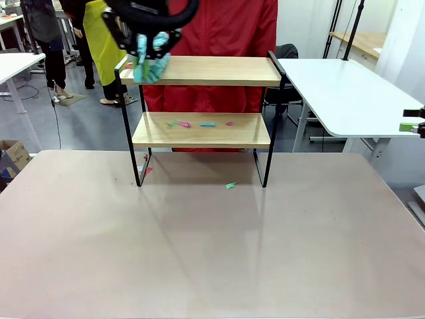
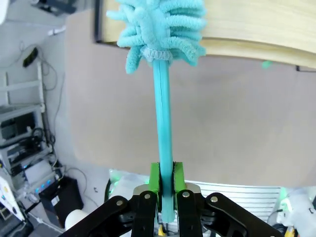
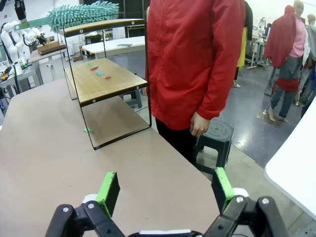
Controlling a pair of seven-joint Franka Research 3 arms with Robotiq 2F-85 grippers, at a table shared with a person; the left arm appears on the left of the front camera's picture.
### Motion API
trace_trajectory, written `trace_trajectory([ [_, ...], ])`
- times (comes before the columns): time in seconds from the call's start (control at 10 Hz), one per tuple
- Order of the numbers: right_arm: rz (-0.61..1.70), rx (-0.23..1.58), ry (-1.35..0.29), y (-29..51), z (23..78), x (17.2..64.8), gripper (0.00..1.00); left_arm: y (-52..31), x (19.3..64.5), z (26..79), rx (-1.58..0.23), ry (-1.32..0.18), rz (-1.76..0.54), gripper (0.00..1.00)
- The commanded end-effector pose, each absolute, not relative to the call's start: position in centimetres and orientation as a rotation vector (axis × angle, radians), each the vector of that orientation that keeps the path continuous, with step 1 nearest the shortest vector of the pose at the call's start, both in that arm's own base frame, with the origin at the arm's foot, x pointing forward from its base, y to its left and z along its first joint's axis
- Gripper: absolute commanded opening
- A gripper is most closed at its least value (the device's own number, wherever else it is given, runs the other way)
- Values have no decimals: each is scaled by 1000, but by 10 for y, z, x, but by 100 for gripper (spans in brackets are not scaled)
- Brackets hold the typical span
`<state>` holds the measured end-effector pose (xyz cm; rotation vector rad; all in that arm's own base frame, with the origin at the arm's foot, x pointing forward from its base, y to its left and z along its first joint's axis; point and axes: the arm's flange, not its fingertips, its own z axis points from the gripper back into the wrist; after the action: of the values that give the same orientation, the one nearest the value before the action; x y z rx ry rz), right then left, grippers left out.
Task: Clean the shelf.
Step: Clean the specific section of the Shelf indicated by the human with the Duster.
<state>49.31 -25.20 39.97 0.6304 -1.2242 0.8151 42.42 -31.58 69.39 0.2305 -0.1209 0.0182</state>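
l gripper (image 2: 165, 180) clenched on the duster (image 2: 163, 133); i see the teal handle pinched between both green pads (image 2: 154, 178), running straight out past the tips; fluffy head at its far end lies on the shelf (image 1: 206, 70), top board, left end by the side rail; from the front cam that gripper hangs just above the board w/ the head under its fingers.

r gripper (image 3: 168, 190) released, nothing between its pads, fingers spread wide above the table (image 1: 212, 252) edge; shelf stands well beyond those fingertips, off to their left; lower board carries a few paper scraps (image 1: 184, 123), pink, blue, green, in a loose row; one green scrap (image 1: 230, 185) on the table btwn the shelf legs, a red scrap (image 1: 147, 171) by the left leg.

person in red jacket (image 3: 197, 59) stands right behind the shelf, straight ahead of the r fingers; person's hand (image 3: 200, 124) hangs at the side, apart from everything.
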Motion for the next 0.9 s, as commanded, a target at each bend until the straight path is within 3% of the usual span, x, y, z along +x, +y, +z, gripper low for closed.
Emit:
trace_trajectory([
  [0.0,820,628,-1228,-250,403,494,100,-290,410,689,325,-131,123,13],
  [0.4,820,628,-1228,-250,403,494,100,-279,388,703,350,-266,213,13],
  [0.6,820,628,-1228,-250,403,494,100,-286,384,709,286,-305,144,13],
  [0.8,820,628,-1228,-250,403,494,100,-290,391,714,324,-238,176,13],
])
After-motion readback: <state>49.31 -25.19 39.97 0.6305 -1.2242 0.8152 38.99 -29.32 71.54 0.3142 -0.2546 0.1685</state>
